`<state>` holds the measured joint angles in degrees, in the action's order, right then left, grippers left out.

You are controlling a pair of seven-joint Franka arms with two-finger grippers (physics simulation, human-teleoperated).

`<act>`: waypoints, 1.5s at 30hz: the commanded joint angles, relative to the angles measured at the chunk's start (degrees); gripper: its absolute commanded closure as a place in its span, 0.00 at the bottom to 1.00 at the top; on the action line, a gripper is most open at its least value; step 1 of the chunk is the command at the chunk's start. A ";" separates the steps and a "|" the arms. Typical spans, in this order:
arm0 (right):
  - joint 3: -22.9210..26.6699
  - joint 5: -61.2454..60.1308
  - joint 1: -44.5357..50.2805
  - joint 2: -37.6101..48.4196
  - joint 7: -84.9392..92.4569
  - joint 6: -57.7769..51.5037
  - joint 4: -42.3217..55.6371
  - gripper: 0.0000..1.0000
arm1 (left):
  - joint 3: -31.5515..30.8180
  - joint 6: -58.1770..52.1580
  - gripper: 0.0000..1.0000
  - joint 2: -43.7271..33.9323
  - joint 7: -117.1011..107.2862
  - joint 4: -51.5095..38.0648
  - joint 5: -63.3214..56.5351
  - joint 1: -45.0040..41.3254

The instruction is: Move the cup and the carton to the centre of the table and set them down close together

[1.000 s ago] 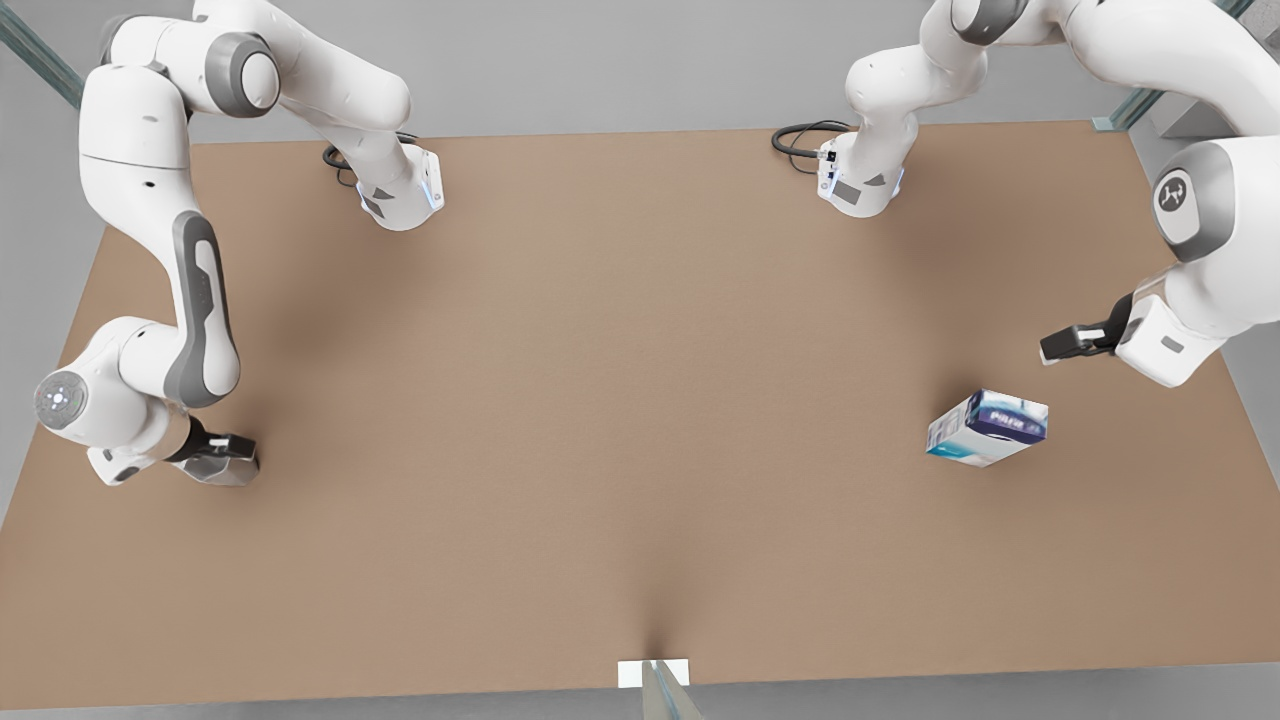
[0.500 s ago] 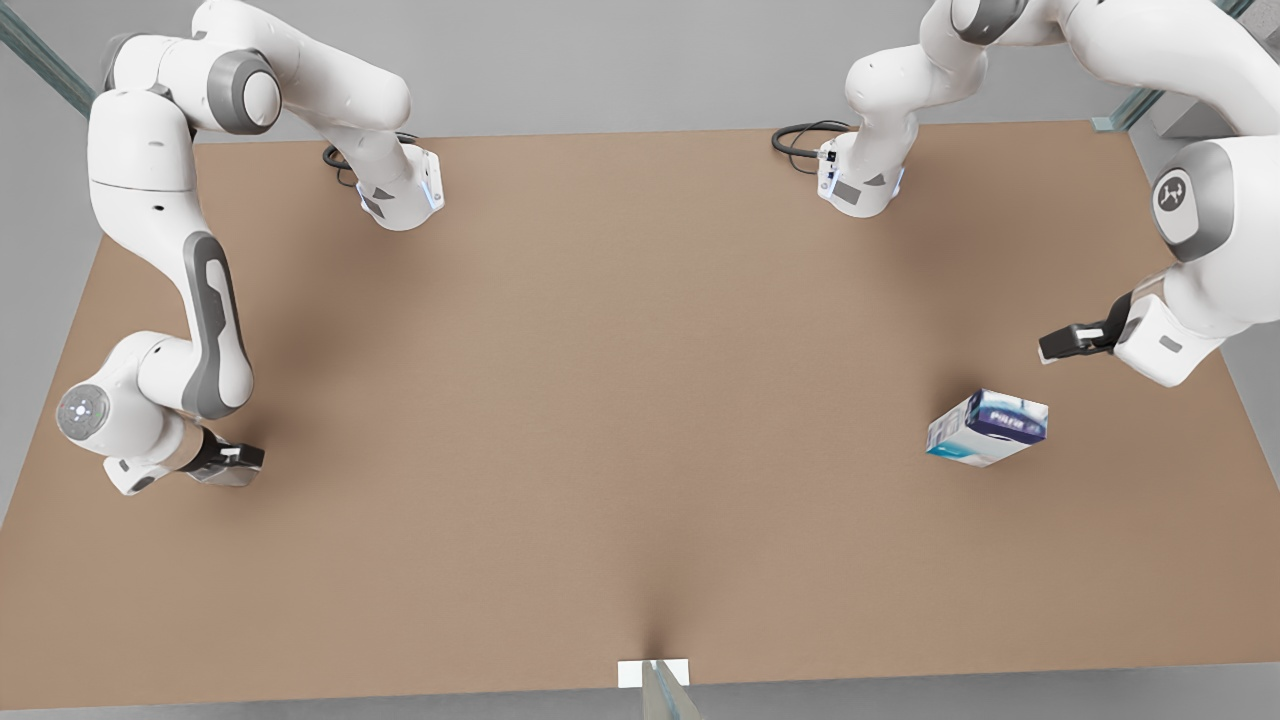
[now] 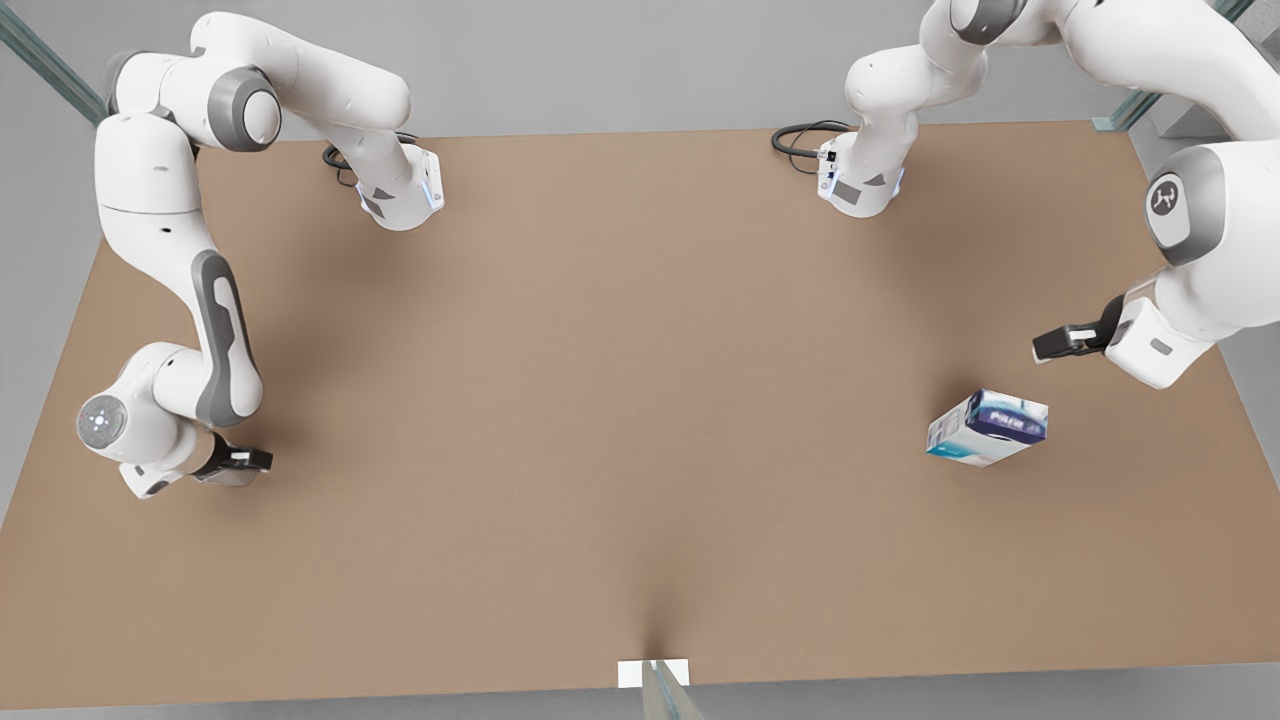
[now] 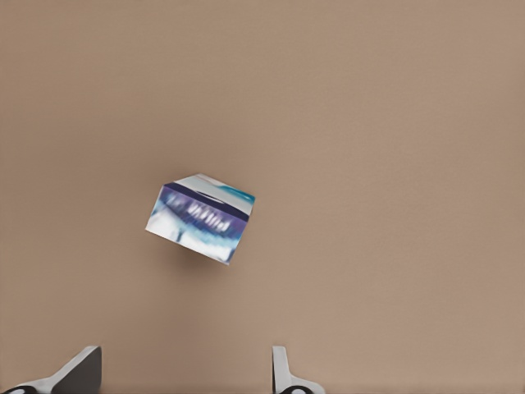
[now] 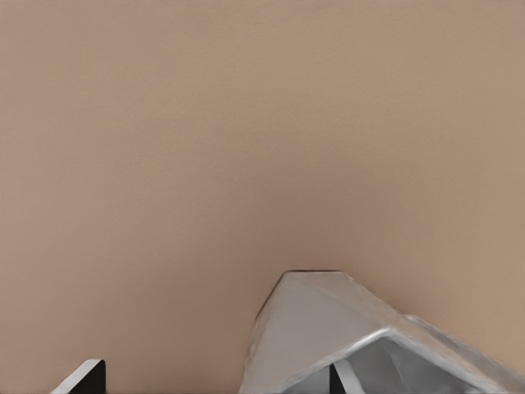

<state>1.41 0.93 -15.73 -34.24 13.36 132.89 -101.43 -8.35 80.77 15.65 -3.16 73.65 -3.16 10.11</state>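
Both arms had crept inward: right gripper [image 3: 243, 462] at lower left stood open at the cup [image 5: 369, 345], left gripper [image 3: 1050, 345] hovered spread above the carton [image 3: 987, 427]

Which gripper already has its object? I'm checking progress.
Neither yet: the right gripper, at the front view's left, is still open at the cup. The left gripper hovers open, apart from the carton.

A simulated robot test bench, not a lived-in room.

A plain matte brown table [image 3: 620, 420] fills the scene, with two white arm bases bolted along its far edge, black cables [image 3: 800, 140] coiled beside them, and a small white tab [image 3: 632, 673] on the near edge. Around it lie flat grey surroundings and bare metal frame rails [image 3: 40, 55] at the corners.
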 commanded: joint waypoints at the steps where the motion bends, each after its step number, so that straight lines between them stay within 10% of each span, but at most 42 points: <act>1: 0.00 0.04 0.00 -0.04 0.00 0.00 0.00 0.00 | 0.00 -0.08 0.00 -0.01 0.00 -0.08 -0.01 0.00; 4: 0.00 0.04 0.00 -0.48 0.00 0.09 0.18 0.04 | 0.00 -0.17 0.00 0.08 0.09 0.00 -0.01 0.00; 12: 0.79 -0.31 0.09 -0.83 5.63 0.00 0.35 0.79 | 0.00 -0.35 0.00 0.08 0.00 0.00 -0.01 0.00; 34: 0.88 0.39 2.20 0.22 1.41 -2.72 1.49 0.79 | 0.09 -0.53 0.00 0.08 -0.26 1.14 -0.27 -0.53; 45: 0.44 6.01 13.36 4.88 -1.49 -16.87 8.26 0.79 | 5.27 24.70 0.00 0.35 -39.37 21.53 -0.80 -2.46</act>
<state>1.85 6.69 -1.82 -29.35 12.03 115.89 -92.81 -3.00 106.26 16.00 -42.80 95.83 -3.91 7.64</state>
